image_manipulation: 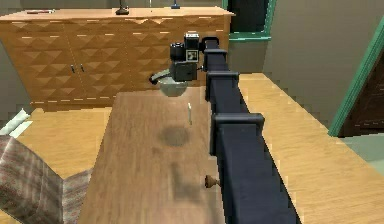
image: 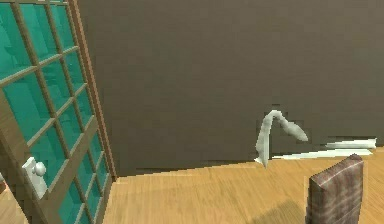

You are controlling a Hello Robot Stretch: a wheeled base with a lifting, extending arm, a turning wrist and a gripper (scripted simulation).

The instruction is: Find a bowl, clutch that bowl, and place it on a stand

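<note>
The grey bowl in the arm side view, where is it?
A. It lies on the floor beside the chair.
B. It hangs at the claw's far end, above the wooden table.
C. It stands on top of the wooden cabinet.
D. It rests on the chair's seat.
B: the grey bowl hangs at the claw, clear of the wooden table, and its shadow falls on the tabletop below.
</note>
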